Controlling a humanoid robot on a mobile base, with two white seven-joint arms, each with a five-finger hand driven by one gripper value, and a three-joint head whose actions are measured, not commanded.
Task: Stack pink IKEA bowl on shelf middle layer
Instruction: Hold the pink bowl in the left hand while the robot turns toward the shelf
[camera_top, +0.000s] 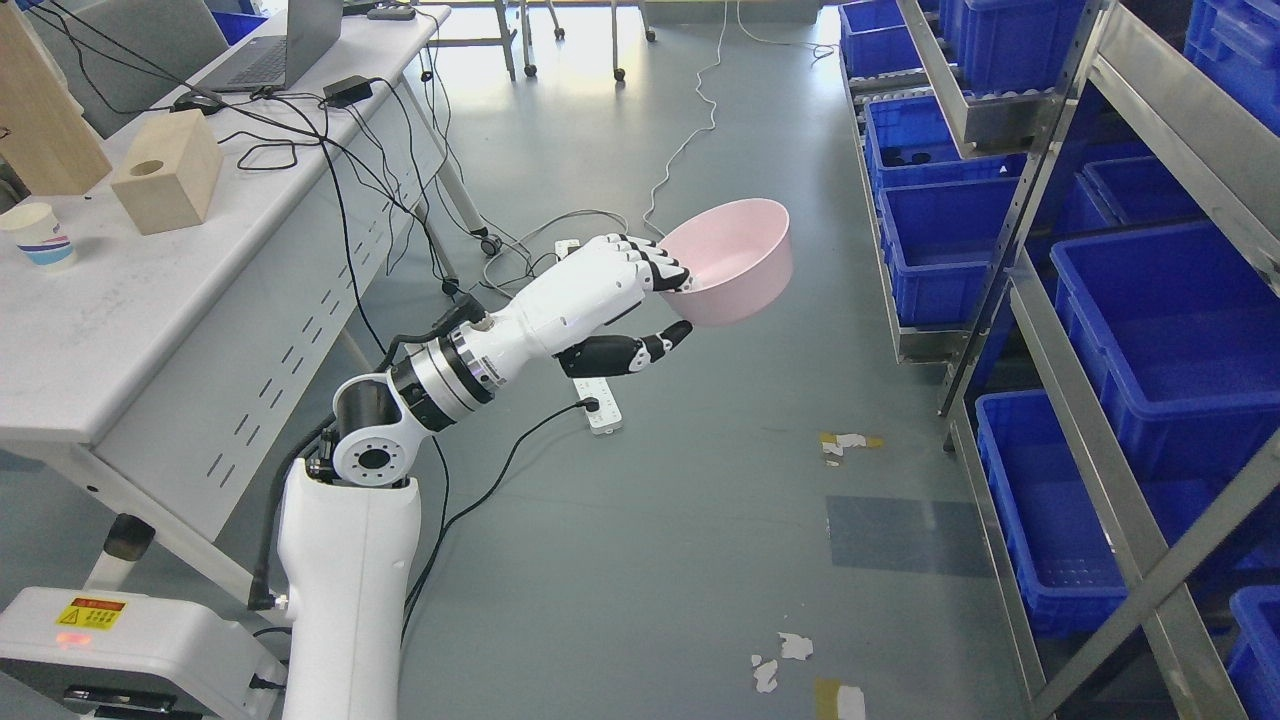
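One arm was seen in the head view, entering from the lower left. The left hand (625, 300) was extended up and to the right over the grey floor (700, 520). A pink bowl (735, 260) was held in it, clear of the floor and tilted so that its opening faced up and left toward the camera. The four fingers (655, 262) were pressed together and hooked over the near rim into the bowl, while the thumb (650, 347) was set against the outer wall below the rim; the rim was thus pinched between them. The bowl was positioned between the white table (120, 300) on the left and the metal shelf (1060, 330) on the right, short of the shelf and not touching it. The shelf levels were occupied by blue bins (1150, 330); no other pink bowl could be made out on them.

On the table were noted a wooden block (170, 185) with a round hole in its top, a paper cup (40, 235) near the left edge, a laptop (280, 45) toward the far end, and black cables (330, 160) trailing over the table edge. A white power strip (598, 400) was recorded on the floor below the hand, with scraps of tape (845, 442) nearby. The right hand was not visible.
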